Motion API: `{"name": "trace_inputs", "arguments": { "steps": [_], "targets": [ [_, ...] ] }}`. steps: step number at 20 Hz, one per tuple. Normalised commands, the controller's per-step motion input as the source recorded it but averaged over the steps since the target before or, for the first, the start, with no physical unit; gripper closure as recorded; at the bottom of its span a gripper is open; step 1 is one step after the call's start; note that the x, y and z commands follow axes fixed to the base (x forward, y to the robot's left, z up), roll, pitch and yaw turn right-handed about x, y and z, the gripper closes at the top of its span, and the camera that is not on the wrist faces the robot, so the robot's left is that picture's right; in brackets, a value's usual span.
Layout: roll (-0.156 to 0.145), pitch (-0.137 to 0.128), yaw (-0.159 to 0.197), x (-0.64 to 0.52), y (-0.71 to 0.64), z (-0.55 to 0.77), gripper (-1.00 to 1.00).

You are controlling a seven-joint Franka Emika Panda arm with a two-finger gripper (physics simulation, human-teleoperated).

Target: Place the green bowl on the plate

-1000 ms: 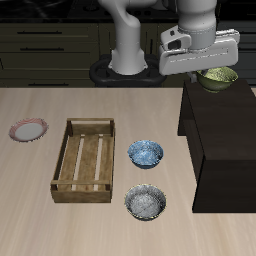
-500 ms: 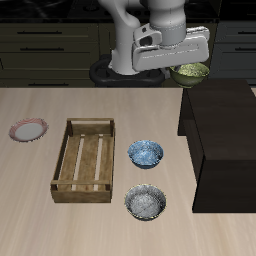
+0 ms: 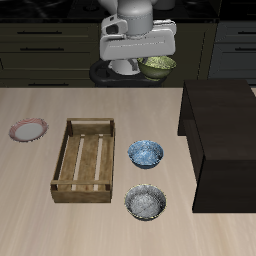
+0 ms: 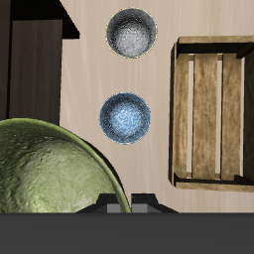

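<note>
The green bowl (image 3: 157, 68) hangs high above the table's back edge, gripped at its rim by my gripper (image 3: 152, 60), which is shut on it. In the wrist view the bowl's green inside (image 4: 50, 169) fills much of the frame close to the fingers. The plate (image 3: 28, 130), pink-rimmed with a pale centre, lies on the table far to the side, beyond the wooden tray. It is out of the wrist view.
A wooden slatted tray (image 3: 86, 160) lies mid-table, also in the wrist view (image 4: 211, 109). A blue patterned bowl (image 3: 146, 153) and a grey speckled bowl (image 3: 146, 203) sit beside it. A dark cabinet (image 3: 222, 140) stands at the other side.
My gripper has carried the green bowl sideways across the back of the table, away from above the dark cabinet and toward the plate's side. Nothing on the table has moved.
</note>
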Motion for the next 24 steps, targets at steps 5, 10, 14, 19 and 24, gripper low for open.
{"name": "trace_inputs", "arguments": {
  "steps": [5, 10, 14, 19, 24],
  "targets": [
    [-0.078, 0.012, 0.036, -0.08, -0.68, -0.18, 1.0],
    [-0.01, 0.026, -0.01, -0.14, -0.5, -0.12, 1.0],
    [-0.048, -0.006, -0.045, -0.16, -0.82, -0.01, 1.0],
    [-0.029, 0.017, -0.06, -0.08, -0.69, 0.0, 1.0],
    [-0.042, 0.0, -0.059, -0.08, -0.75, -0.08, 1.0]
  ]
}}
